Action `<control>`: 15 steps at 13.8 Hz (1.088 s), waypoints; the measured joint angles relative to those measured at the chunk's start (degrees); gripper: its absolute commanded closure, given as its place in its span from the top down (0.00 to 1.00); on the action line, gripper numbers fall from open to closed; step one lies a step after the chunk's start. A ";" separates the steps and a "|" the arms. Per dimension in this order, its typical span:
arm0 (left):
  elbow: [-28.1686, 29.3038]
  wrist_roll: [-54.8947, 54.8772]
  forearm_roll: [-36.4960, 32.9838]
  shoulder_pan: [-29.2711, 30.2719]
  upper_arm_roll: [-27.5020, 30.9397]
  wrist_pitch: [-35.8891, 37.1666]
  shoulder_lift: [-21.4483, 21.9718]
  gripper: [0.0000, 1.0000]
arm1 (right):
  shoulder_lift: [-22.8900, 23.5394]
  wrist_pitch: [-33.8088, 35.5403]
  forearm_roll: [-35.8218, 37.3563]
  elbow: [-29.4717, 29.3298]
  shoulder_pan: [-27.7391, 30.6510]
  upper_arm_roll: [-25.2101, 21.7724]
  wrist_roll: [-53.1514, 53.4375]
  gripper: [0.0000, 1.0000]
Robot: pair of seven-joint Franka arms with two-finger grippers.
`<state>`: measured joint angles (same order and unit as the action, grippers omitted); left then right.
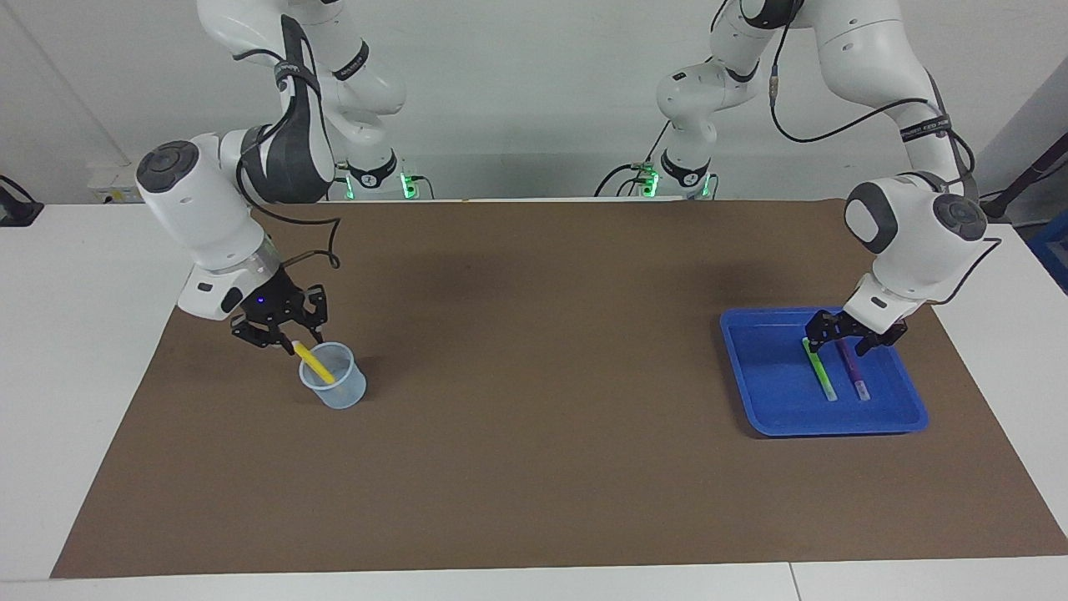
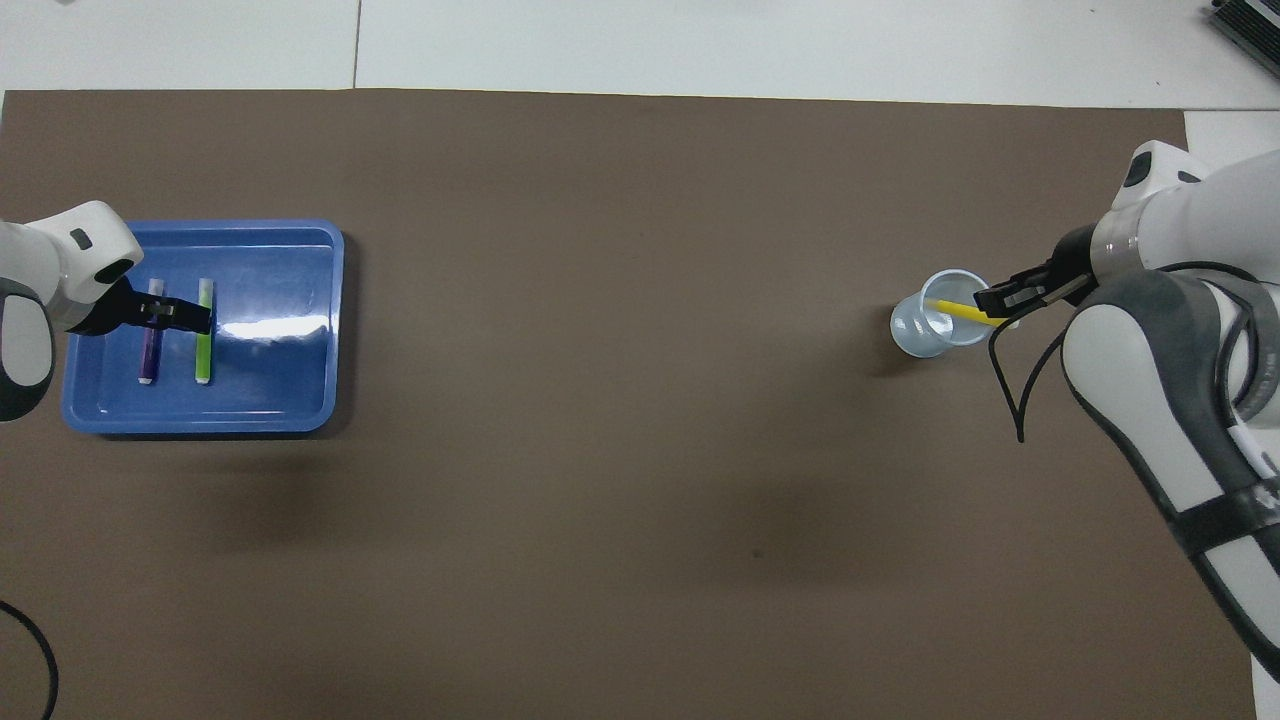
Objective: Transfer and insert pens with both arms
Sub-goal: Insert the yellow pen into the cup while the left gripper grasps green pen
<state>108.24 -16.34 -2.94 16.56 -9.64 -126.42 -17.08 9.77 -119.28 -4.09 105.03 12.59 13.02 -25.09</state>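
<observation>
Left gripper over the green pen

I see open jaws straddling its top end; the pen's axis runs twelve-to-six in the tray. Right gripper's jaws are opening to release the yellow pen in the cup.

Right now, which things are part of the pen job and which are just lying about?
Job: yellow pen, cup, green pen, purple pen, blue tray, left gripper, right gripper.
Lying about: brown mat.
</observation>
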 measured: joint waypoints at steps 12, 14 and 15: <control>-0.02 0.00 -0.08 -0.01 -0.43 -7.18 -4.91 0.73 | -0.15 -1.05 0.00 -1.94 -5.66 0.21 17.86 0.99; 0.19 0.00 -0.08 0.02 -0.36 -7.18 -5.00 0.66 | -0.95 -0.83 -0.01 -2.62 -5.51 0.18 18.28 0.99; 0.27 0.00 -0.08 0.03 -0.34 -7.18 -5.07 0.64 | -1.41 -0.65 -0.01 -2.80 -5.51 0.18 18.49 0.99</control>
<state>108.51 -16.33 -3.02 16.59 -9.99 -133.60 -22.15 8.36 -119.93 -4.10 102.24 7.08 13.20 -6.60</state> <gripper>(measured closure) 0.300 0.009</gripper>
